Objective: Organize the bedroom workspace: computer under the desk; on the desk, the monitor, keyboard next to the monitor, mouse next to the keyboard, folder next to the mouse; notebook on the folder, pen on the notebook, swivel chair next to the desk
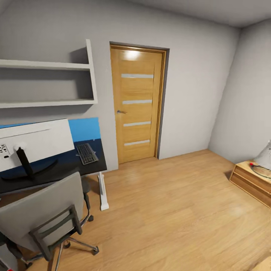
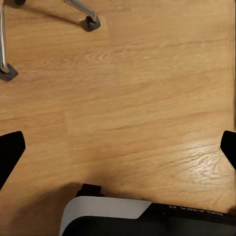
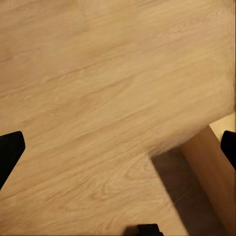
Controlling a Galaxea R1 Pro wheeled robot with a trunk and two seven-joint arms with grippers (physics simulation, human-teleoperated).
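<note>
Monitor (image 1: pixel 35 145) and keyboard (image 1: pixel 87 153) sit on the dark surface (image 1: pixel 67 165), chair (image 1: pixel 41 214) near it. Both fingers (image 2: pixel 11 152) (image 3: pixel 10 150) spread open over floor, holding nothing.

Keyboard (image 1: pixel 87 153) on desk (image 1: pixel 64 167), beside monitor (image 1: pixel 34 145)

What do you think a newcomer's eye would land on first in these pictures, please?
Probably the wooden door with pale horizontal strips, centred on the far wall. Next, at the head view's left, the black-topped desk carrying the monitor, seen from its white back, and the keyboard, with the grey swivel chair drawn up in front. Both wrist views look down on bare wooden floor.
</note>
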